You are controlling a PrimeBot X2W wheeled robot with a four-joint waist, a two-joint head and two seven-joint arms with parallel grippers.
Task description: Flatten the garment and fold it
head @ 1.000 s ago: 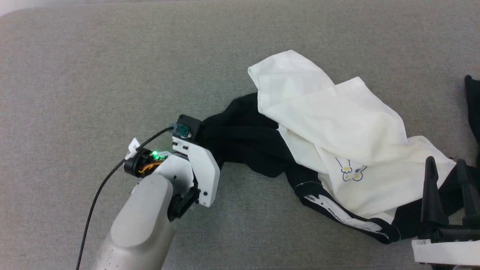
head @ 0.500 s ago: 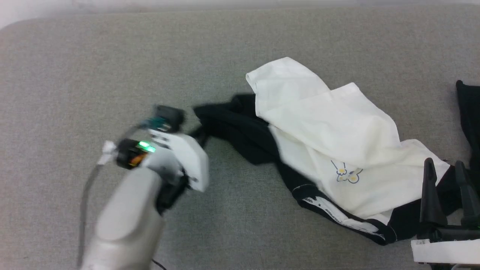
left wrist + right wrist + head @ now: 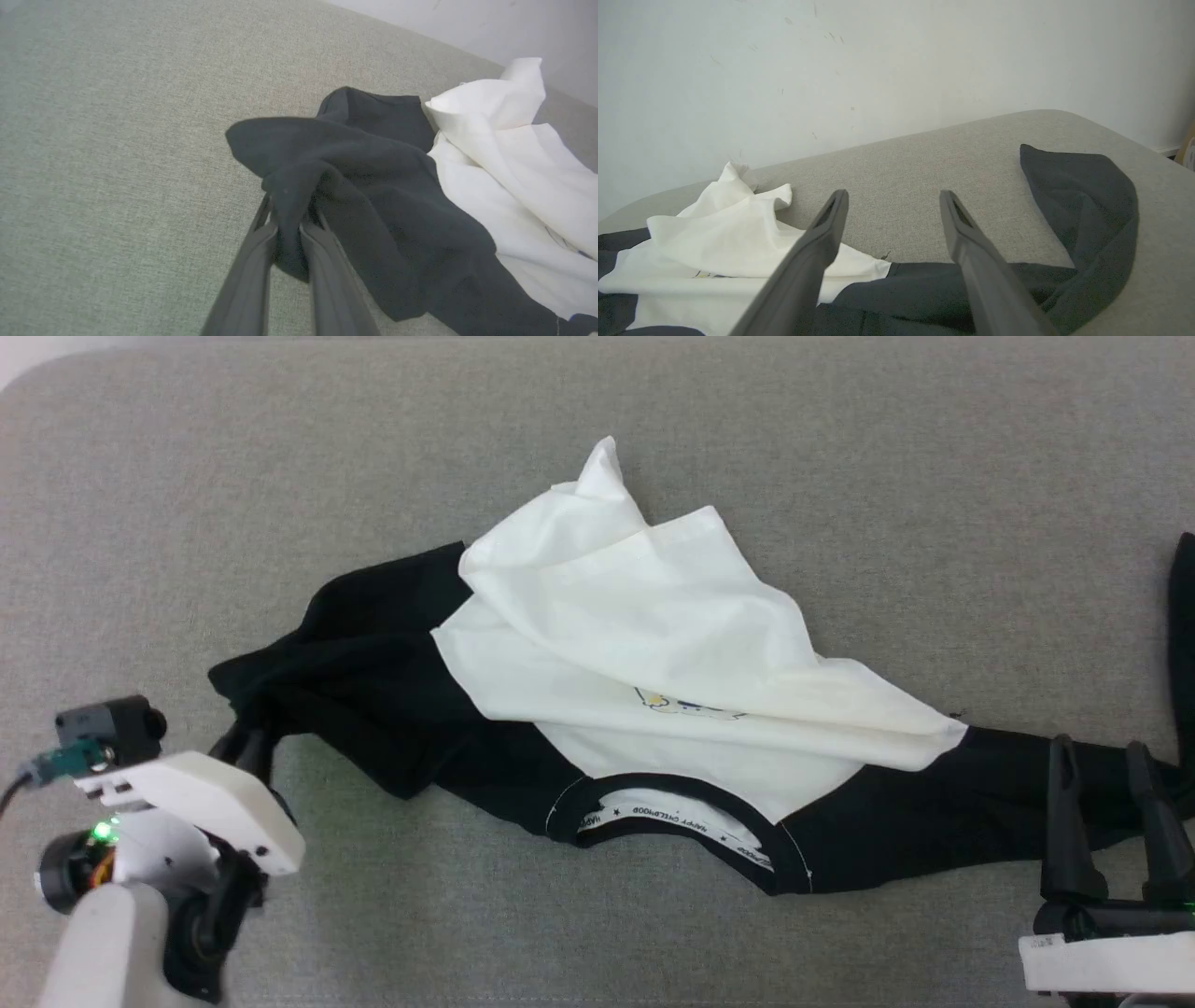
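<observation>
L gripper (image 3: 289, 219) tight on garment (image 3: 653, 644) sleeve, R gripper (image 3: 893, 196) agape; grey cushion (image 3: 280, 476) all round.

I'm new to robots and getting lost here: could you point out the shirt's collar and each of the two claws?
collar (image 3: 667, 780), head view, black neckline band.
left claw (image 3: 292, 221), left wrist view, between its fingertips.
right claw (image 3: 893, 196), right wrist view, between its fingertips.

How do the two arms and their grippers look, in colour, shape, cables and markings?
The left gripper has long dark grey tapered jaws, a white angular housing, a black camera block with a teal plug and black cable, a green light, and a pale grey rounded forearm. The right gripper has the same dark jaws on a white base with a small printed label.
</observation>
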